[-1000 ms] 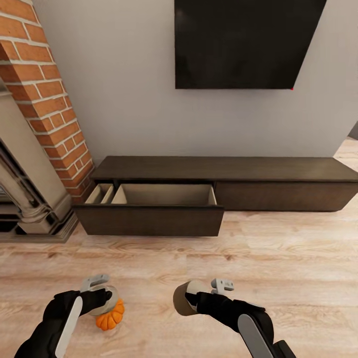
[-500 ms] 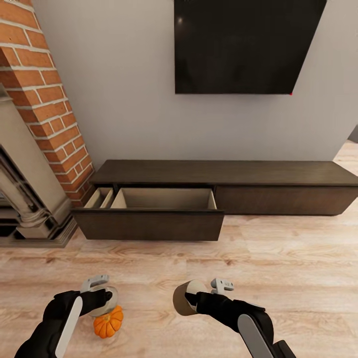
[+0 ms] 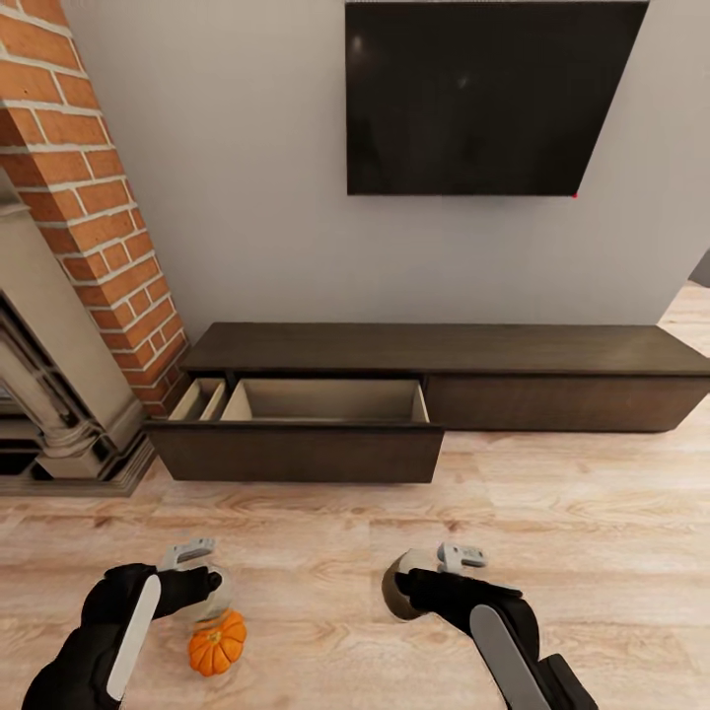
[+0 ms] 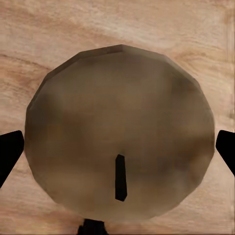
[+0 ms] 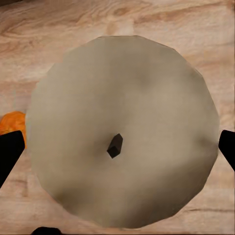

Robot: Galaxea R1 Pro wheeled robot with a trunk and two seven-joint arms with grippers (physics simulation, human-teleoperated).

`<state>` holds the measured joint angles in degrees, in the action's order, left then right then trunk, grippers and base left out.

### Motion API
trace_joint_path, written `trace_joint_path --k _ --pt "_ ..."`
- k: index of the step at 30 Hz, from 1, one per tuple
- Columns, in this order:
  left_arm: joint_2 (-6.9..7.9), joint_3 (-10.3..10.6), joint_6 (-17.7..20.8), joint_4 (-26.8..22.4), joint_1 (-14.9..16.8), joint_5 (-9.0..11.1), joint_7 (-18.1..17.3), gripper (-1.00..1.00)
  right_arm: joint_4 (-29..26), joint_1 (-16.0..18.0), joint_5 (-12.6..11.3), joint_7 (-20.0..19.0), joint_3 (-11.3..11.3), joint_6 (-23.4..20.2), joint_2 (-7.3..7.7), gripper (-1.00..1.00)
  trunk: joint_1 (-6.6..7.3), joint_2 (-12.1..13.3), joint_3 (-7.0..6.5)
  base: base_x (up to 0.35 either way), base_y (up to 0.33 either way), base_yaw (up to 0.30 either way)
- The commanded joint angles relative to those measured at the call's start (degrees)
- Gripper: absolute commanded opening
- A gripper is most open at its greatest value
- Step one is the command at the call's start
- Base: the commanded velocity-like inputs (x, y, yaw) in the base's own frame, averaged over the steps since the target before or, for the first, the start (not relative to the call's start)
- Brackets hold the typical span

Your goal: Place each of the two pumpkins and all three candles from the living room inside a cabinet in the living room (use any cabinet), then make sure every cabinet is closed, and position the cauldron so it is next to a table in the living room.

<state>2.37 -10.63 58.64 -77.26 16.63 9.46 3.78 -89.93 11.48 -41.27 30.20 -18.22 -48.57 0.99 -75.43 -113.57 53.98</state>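
Observation:
My left gripper (image 3: 202,584) is shut on a cream candle (image 3: 218,595) low over the wooden floor; in the left wrist view that candle's top (image 4: 117,127) with its dark wick spans the space between the black fingertips (image 4: 10,156). My right gripper (image 3: 422,582) is shut on a second candle (image 3: 396,598), seen end-on (image 5: 122,98) in the right wrist view. An orange pumpkin (image 3: 217,643) lies on the floor just below the left hand; its edge (image 5: 12,126) shows beside the right candle. The dark brown cabinet (image 3: 552,347) stands ahead with its left drawer (image 3: 325,400) pulled open, beige inside.
A brick fireplace (image 3: 89,217) with a stone surround (image 3: 59,414) stands at the left, close to the open drawer's end. A black TV (image 3: 473,89) hangs on the grey wall above the cabinet. Bare wooden floor (image 3: 552,532) lies between me and the cabinet.
The whole view has shifted, so the cabinet sits a little lower in the picture. My right arm has swung to the right with its candle. The left hand holds still.

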Motion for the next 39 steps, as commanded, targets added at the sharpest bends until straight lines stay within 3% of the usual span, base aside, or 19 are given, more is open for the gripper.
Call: trace_joint_path --k 1,5,12,18,24,39 --pt "-0.16 0.05 0.99 -1.52 1.07 0.25 0.00 -1.00 -0.02 1.23 -0.44 2.06 0.01 -1.87 -0.01 -1.00 0.23 0.41 -0.17 0.000 0.000 0.000" --pt "-0.41 0.36 1.36 -2.05 3.00 0.29 0.00 -1.00 -0.17 3.21 -0.59 4.02 0.49 -5.66 0.00 -1.00 1.10 2.02 -0.89 0.000 0.000 0.000" --pt "-0.58 0.81 1.36 3.72 3.28 0.28 0.00 -1.00 -0.24 3.38 -0.65 4.24 0.88 -8.77 0.09 -1.00 2.64 4.83 -2.15 0.000 0.000 0.000" --pt "-1.37 2.59 1.36 4.52 3.26 0.22 0.00 -1.00 -0.19 3.38 -0.73 4.25 1.85 -9.01 0.09 -1.00 3.96 7.23 -3.23 0.000 0.000 0.000" --pt "-1.49 2.59 1.36 4.65 3.26 0.21 0.00 -1.00 0.14 3.28 -0.74 4.10 3.32 -8.62 0.15 -1.00 5.28 9.64 -4.30 0.000 0.000 0.000" --pt "-1.51 2.25 1.36 4.32 3.27 0.37 0.00 -1.00 0.78 3.05 -0.56 4.24 3.23 -8.12 0.15 -1.00 8.57 15.66 -7.00 0.000 0.000 0.000"
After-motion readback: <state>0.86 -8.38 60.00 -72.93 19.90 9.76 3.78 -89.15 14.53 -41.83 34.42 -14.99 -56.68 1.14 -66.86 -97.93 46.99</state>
